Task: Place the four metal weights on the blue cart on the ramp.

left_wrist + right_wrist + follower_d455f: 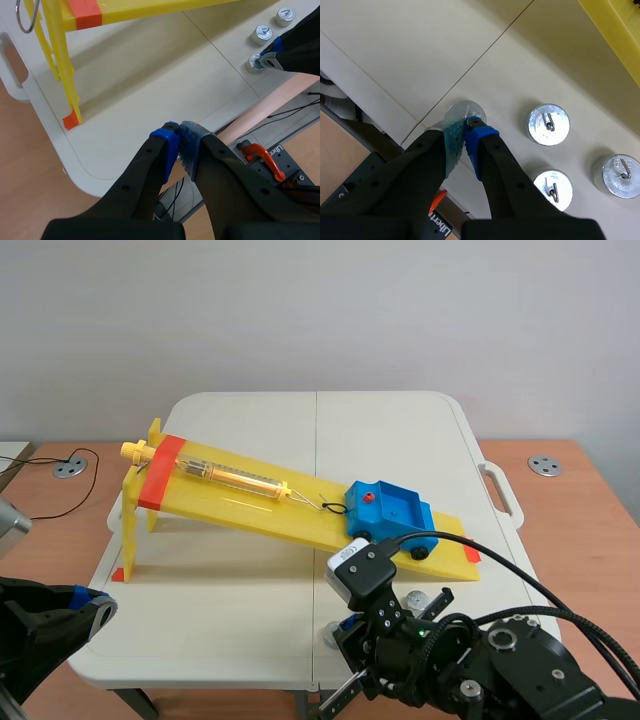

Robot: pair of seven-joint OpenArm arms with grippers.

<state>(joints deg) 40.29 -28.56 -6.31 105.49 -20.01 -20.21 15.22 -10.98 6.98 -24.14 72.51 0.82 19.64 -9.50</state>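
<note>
The blue cart point(390, 512) sits low on the yellow ramp point(240, 502), its tray empty. Four round metal weights with wire hooks stand on the table near its front edge. My right gripper point(465, 131) is shut on the hook of the nearest weight point(462, 110), which still rests on the table. The other three weights point(548, 124) point(553, 183) point(620, 175) stand just to the right of it. In the left wrist view, two weights point(285, 16) point(264, 34) show, and a third point(256, 62) sits at the right gripper's tips. My left gripper point(179, 145) is shut on nothing, over the table's front left corner.
A spring scale point(225, 475) lies along the ramp, hooked by a cord to the cart. The ramp's yellow legs point(65, 65) stand ahead of the left gripper. The white folding table point(250, 620) has a handle point(500, 490) on its right side.
</note>
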